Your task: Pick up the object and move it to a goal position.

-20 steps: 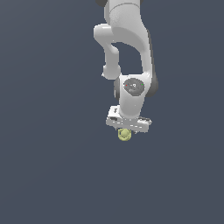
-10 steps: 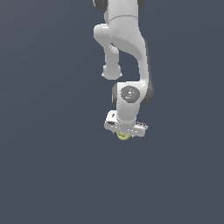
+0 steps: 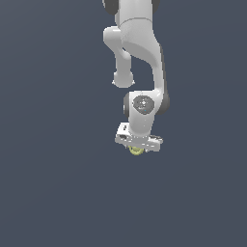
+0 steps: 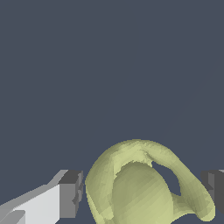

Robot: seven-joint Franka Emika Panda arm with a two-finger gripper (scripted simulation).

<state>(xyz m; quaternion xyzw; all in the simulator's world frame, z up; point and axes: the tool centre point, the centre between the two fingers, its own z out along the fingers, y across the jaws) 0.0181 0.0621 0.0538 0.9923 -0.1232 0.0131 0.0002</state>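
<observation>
The object [image 3: 136,151] is a small yellow-green rounded core with curved bands looping around it on the dark grey floor, mostly hidden under the white hand in the exterior view. My gripper [image 3: 138,147] points down right over it. In the wrist view the object [image 4: 140,188] lies between the two fingers of the gripper [image 4: 142,192]. One dark pad [image 4: 71,194] stands just beside it and the other pad [image 4: 214,187] is at its far edge. The jaws are open around the object, close to its sides.
The floor [image 3: 58,193] is a plain dark grey surface all around. The white arm [image 3: 140,43] rises from the gripper to the top of the exterior view. No other objects show.
The hand has come down lower over the object, which now shows less beneath it. The object has stayed in place.
</observation>
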